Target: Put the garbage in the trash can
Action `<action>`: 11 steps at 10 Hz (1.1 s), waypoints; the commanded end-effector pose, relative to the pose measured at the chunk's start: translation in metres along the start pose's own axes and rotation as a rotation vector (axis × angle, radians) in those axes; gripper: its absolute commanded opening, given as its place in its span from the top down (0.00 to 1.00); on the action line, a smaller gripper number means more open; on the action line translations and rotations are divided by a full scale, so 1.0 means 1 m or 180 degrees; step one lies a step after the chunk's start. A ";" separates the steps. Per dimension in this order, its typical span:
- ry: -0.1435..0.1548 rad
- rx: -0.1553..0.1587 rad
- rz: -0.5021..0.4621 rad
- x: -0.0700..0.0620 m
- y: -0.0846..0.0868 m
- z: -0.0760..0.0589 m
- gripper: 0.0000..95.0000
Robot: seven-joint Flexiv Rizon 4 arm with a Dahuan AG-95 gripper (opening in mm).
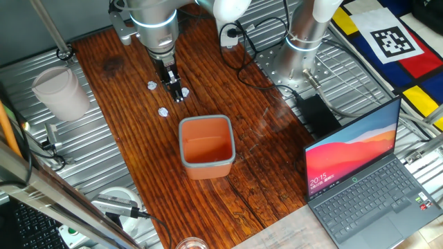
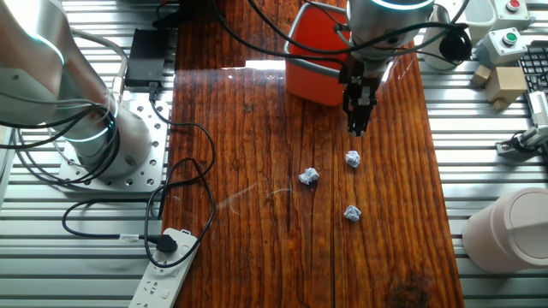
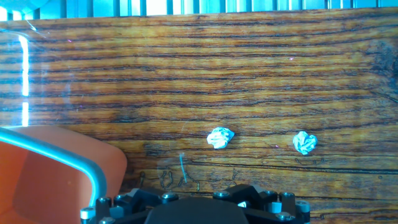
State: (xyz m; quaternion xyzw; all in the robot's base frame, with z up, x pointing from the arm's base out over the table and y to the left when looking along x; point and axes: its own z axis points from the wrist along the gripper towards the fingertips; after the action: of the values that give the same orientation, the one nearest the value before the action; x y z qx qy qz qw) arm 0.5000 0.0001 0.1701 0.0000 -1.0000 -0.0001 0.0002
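Note:
Three tiny white crumpled scraps of garbage lie on the wooden table: one (image 2: 353, 158) just beyond my fingertips, one (image 2: 309, 176) to its side and one (image 2: 352, 213) farther off. Two of them show in the hand view (image 3: 220, 137) (image 3: 305, 142). The orange trash can (image 1: 206, 145) stands empty behind my hand; its rim shows at the hand view's lower left (image 3: 56, 174). My gripper (image 2: 358, 127) hangs low over the table between can and scraps, fingers together and holding nothing. It also shows in both fixed views (image 1: 178, 93).
A translucent white cup (image 1: 62, 93) lies on the metal frame at the table's left. An open laptop (image 1: 367, 173) stands at the right. A second arm's base (image 2: 94, 141), a power strip (image 2: 167, 265) and cables sit beside the wood.

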 end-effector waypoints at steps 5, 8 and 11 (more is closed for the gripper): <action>0.0157 0.0008 -0.1043 0.000 0.000 0.000 1.00; 0.0165 0.0002 -0.1050 0.000 0.000 0.000 1.00; 0.0158 -0.0015 -0.1155 -0.002 -0.002 0.005 1.00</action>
State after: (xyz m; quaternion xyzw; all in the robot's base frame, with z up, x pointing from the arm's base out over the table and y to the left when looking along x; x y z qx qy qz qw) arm 0.5012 -0.0020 0.1662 0.1752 -0.9842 -0.0025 0.0245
